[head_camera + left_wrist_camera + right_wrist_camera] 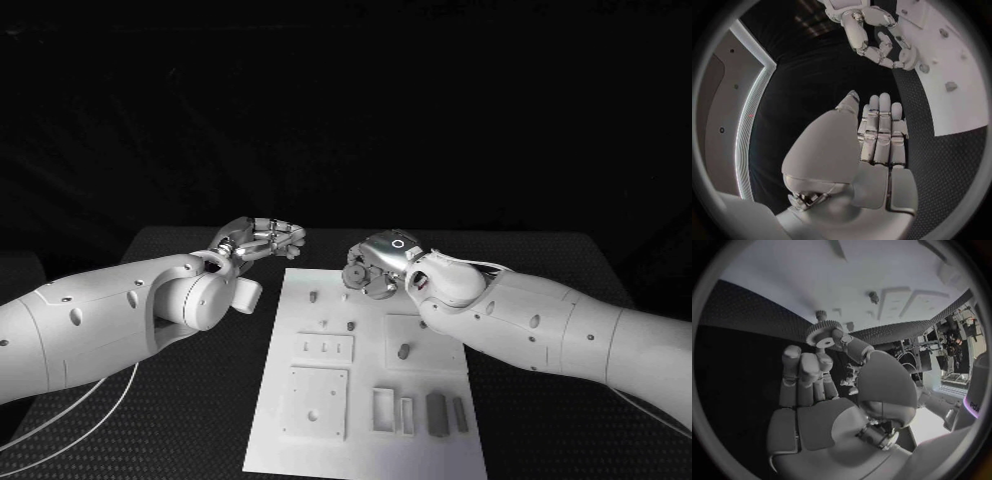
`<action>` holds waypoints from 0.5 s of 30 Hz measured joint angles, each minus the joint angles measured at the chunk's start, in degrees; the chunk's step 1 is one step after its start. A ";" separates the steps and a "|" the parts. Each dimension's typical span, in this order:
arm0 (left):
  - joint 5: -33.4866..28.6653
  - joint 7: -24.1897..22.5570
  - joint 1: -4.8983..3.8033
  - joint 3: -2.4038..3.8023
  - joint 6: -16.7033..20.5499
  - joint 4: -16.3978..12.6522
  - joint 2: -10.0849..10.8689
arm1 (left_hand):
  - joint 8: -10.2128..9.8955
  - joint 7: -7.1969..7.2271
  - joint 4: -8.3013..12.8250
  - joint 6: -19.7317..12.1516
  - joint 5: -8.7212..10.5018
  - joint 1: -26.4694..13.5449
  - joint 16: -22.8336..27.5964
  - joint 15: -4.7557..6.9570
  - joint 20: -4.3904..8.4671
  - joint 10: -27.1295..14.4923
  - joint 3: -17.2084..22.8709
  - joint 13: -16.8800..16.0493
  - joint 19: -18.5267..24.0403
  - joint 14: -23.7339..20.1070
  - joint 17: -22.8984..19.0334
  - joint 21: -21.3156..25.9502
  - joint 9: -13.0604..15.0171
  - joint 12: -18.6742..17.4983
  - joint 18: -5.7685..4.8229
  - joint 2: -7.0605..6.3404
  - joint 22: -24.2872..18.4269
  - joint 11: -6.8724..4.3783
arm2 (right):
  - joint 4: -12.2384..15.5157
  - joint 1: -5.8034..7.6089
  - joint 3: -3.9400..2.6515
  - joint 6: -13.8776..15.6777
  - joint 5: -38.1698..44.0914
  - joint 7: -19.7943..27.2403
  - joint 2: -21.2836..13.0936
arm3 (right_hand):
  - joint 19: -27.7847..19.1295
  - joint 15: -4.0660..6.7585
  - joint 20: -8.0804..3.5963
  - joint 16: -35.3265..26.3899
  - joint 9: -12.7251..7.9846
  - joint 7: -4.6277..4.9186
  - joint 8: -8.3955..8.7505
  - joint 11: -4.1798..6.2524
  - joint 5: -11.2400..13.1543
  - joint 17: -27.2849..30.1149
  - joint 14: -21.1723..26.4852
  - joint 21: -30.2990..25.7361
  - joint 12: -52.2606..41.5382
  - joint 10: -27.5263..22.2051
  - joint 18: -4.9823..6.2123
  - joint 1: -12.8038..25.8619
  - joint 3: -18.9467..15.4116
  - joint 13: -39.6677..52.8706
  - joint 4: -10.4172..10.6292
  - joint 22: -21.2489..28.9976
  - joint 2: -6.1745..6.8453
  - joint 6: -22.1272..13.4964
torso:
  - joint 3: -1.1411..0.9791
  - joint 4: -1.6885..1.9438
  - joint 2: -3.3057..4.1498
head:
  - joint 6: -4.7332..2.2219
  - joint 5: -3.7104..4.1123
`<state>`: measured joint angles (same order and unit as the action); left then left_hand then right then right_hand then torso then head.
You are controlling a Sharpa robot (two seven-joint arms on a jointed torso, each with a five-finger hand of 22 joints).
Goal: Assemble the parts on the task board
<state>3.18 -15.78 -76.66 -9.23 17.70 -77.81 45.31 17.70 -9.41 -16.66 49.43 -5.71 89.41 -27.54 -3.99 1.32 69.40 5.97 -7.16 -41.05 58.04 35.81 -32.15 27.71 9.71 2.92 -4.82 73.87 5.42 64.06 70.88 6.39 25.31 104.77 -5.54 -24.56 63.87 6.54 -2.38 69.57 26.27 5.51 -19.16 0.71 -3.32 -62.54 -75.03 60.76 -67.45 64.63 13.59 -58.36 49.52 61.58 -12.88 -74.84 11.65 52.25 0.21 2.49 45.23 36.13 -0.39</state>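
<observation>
The white task board (364,440) lies in the middle of the black table, with small pegs (313,296) and grey parts (405,351) on it. My right hand (378,265) hovers over the board's far end. In the right wrist view this hand (836,390) pinches a toothed grey gear (822,335) between thumb and finger, just above the board (817,285) near an upright peg (822,315). My left hand (263,240) floats beyond the board's far left corner. Its fingers (879,130) are partly curled, side by side, and hold nothing.
Square plates (317,400), a frame (384,408) and two grey bars (434,412) sit on the board's near half. The left wrist view shows my right hand (873,35) over the board (961,85). Black mat runs along both sides of the board.
</observation>
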 measured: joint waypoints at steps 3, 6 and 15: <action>0.00 0.00 0.00 0.00 0.00 0.19 -0.20 | 0.00 0.00 0.00 0.00 0.00 0.00 0.00 0.00 0.00 0.00 0.00 0.00 0.00 0.00 0.00 0.00 0.00 0.00 0.00 0.00 0.00 0.00 | -0.35 -0.51 0.24 0.30 0.87 -0.40 1.02 | 0.00 0.00 0.00 0.00 0.01 0.00 0.00 0.21 0.00 0.00 0.00 0.00 0.00 0.21 -0.01 0.05 0.14 -0.07 0.14 0.06 0.05 0.00 | 0.03 0.09 0.03 | -0.02 -0.18; 0.00 0.00 0.00 0.00 0.00 0.32 -0.30 | 0.00 0.00 0.00 0.00 0.00 0.00 0.00 0.00 0.00 0.00 0.00 0.00 0.00 0.00 0.00 0.00 0.00 0.00 0.00 0.00 0.00 0.00 | -0.57 -0.94 0.53 0.48 1.53 -0.61 1.85 | 0.00 -0.01 0.01 0.00 0.02 -0.10 0.00 0.20 0.00 0.00 -0.01 0.00 0.00 0.21 -0.01 -0.18 0.15 -0.07 0.15 0.06 0.29 0.10 | 0.07 0.15 0.04 | 0.03 -0.38; 0.00 0.00 0.00 0.00 0.00 0.51 -0.55 | 0.00 0.00 0.00 0.00 0.00 0.00 0.00 0.00 0.00 0.00 0.00 0.00 0.00 0.00 -0.01 0.00 0.05 0.00 0.00 0.00 -0.05 0.00 | -1.78 -1.54 1.37 0.55 2.47 -0.80 3.20 | 0.31 -0.09 -0.10 0.00 0.05 -0.20 0.05 0.02 0.00 0.01 -0.10 0.00 0.01 0.40 -0.01 -0.18 0.14 -0.12 0.15 0.10 0.29 0.20 | 0.10 0.15 0.07 | 0.21 -0.77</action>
<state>3.18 -15.78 -76.66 -9.23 17.70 -77.30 44.76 17.70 -9.41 -16.66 49.43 -5.71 89.41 -27.54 -3.99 1.31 69.40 5.97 -7.16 -41.05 58.04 35.80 -32.15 27.76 9.71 2.92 -4.82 73.83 5.42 62.29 69.34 7.77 25.87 107.24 -6.34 -21.35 64.18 6.45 -2.48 69.57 26.32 5.30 -19.11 0.72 -3.32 -62.53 -75.14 60.75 -67.44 65.04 13.58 -58.54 49.66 61.46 -12.73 -74.74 11.94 52.46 0.31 2.65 45.30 36.34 -1.16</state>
